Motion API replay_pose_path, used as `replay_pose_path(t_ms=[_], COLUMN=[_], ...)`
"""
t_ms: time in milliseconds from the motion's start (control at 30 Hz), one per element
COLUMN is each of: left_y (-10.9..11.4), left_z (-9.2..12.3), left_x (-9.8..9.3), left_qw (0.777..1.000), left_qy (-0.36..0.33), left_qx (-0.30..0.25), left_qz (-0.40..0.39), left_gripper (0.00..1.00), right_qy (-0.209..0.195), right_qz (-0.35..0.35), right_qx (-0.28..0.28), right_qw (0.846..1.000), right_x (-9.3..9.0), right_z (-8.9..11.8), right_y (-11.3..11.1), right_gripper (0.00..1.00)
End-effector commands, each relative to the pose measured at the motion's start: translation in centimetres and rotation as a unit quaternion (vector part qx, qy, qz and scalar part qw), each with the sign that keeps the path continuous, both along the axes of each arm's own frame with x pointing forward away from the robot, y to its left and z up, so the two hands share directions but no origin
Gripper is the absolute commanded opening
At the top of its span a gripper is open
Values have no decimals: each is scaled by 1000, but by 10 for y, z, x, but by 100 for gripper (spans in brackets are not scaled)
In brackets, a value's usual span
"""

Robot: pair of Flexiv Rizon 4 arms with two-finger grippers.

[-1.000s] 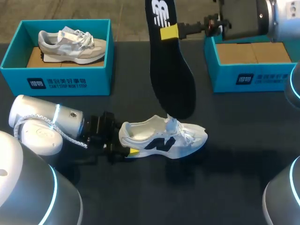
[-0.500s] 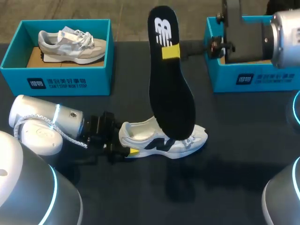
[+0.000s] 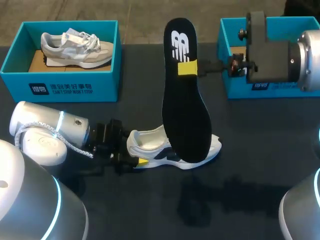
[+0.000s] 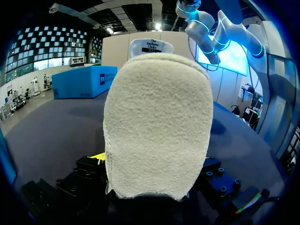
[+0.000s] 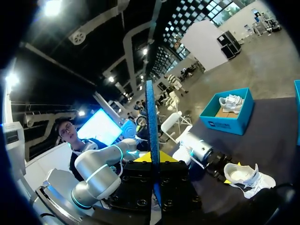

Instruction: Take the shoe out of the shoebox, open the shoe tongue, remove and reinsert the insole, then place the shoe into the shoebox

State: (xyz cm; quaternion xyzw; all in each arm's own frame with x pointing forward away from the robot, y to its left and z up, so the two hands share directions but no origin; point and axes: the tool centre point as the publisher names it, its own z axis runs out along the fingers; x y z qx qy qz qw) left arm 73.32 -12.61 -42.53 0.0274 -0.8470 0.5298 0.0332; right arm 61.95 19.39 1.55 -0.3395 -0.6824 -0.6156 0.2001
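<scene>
The right fingers (image 3: 187, 68) are clamped on the black insole (image 3: 185, 120) near its heel end, one yellow tip on the printed face and the other behind it. In the right wrist view the insole (image 5: 151, 122) runs edge-on straight out between them. It hangs steeply, toe end down, over the front half of the white shoe (image 3: 137, 145), which lies on the dark surface (image 3: 250, 165) with its toe to the right.

The left fingers (image 3: 142, 161) are closed on the shoe's heel. The left wrist view shows that heel (image 4: 157, 126) filling the space between them, with one yellow tip (image 4: 98, 156) beside it.

The main risk is the long, unsupported stretch of insole below a pinch so near one end. If the toe end meets the tongue, the laces or the rim of the opening, it will likely buckle or swing in the grip rather than slide inside. The insole also hides the tongue from above, so I cannot tell whether the opening is wide enough. If it is not, the insole could end up lying on top of the tongue.

A hard push downward or to the right could drag the shoe out of the left fingers' hold or roll it onto its side.

The empty shoebox (image 3: 235, 85) stands at the far right, close behind the right arm, and a wide swing might knock it.
</scene>
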Motion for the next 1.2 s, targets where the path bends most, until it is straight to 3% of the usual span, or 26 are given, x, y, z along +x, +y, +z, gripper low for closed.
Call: replay_pose_path(t_ms=[33, 1100, 1133, 1167, 1200], left_y=[-1, -1, -1, -1, -1], left_z=[-4, -4, -4, -4, -4], left_x=[1, 1, 1, 1, 1], left_qw=[1000, 1000, 1000, 1000, 1000], left_qy=[1, 1, 1, 1, 1], left_qx=[2, 2, 2, 2, 2], left_qz=[0, 0, 0, 0, 0], left_gripper=[0, 0, 2, 28, 62], right_qy=[0, -7, -7, -7, -7], right_qz=[3, 7, 7, 7, 7], right_qx=[-2, -6, -6, -6, -6], right_qw=[1000, 1000, 1000, 1000, 1000], right_x=[-4, 0, 0, 0, 0], right_z=[-2, 0, 0, 0, 0], right_y=[-4, -7, -7, -7, -7], right_gripper=[0, 0, 0, 0, 0])
